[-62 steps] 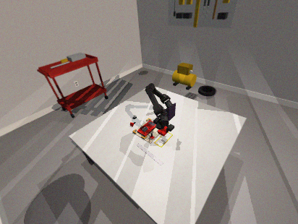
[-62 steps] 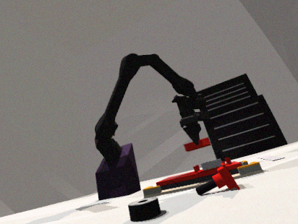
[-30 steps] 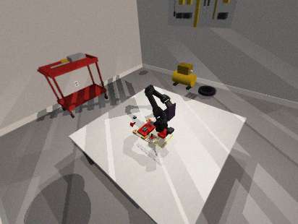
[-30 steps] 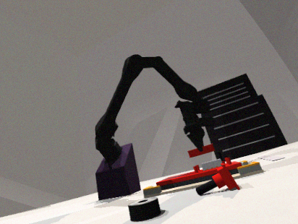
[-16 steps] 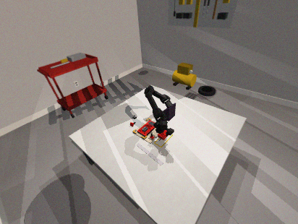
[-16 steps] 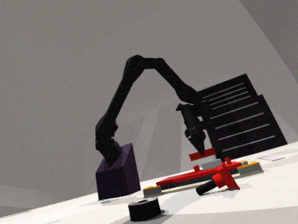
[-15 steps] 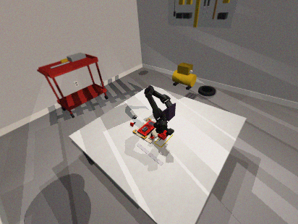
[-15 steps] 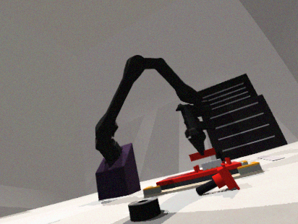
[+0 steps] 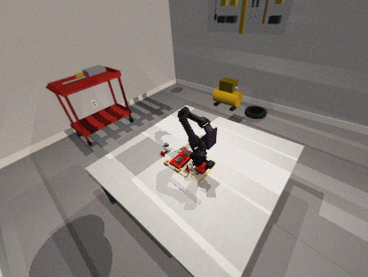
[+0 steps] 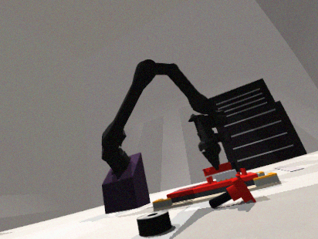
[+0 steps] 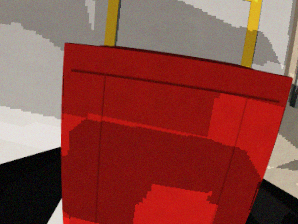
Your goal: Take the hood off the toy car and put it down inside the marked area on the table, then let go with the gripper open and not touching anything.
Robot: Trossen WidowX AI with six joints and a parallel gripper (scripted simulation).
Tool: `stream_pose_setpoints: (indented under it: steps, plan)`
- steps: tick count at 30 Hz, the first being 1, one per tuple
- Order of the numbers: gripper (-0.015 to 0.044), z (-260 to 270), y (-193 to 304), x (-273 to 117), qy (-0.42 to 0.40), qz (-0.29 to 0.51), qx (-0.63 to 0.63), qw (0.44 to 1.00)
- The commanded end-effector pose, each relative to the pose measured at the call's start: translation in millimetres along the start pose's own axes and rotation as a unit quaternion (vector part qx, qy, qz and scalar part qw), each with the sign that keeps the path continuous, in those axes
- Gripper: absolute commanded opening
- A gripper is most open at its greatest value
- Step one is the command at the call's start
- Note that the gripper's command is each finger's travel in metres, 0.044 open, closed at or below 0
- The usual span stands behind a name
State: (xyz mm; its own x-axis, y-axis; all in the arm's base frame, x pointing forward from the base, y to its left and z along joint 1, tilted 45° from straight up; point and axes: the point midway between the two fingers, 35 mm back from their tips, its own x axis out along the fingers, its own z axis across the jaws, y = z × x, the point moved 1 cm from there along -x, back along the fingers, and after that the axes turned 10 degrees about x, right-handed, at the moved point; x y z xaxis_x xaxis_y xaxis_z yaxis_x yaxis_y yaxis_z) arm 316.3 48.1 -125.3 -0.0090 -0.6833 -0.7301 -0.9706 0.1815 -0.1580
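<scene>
The red hood (image 9: 200, 168) (image 10: 225, 167) (image 11: 150, 100) is a flat panel held level between the fingers of my gripper (image 9: 202, 163) (image 10: 217, 168) (image 11: 159, 171), which is shut on it. The hood is low over the table; whether it touches the table cannot be told. The yellow outline of the marked area (image 9: 199, 180) (image 11: 112, 25) is partly hidden by the hood, and its two side lines run out beyond the hood's far edge in the wrist view. The toy car (image 9: 179, 161) (image 10: 193, 191), red with a grey part on top, stands beside the hood, without it on.
A red-headed tool (image 9: 163, 154) (image 10: 240, 190) with a black handle and a black round piece (image 9: 165, 145) (image 10: 154, 224) lie on the car's other side. The arm stands on a purple block (image 9: 210, 138) (image 10: 125, 189). Small pale parts lie between car and outline.
</scene>
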Motion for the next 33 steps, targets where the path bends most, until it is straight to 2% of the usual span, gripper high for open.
stream_pose_setpoints:
  steps: [1, 33]
  plan:
    - [0.0000, -3, 4, 8, 0.006, 0.003, -0.005, 1.000]
    - [0.0000, -4, 5, 25, 0.008, 0.003, -0.005, 1.000]
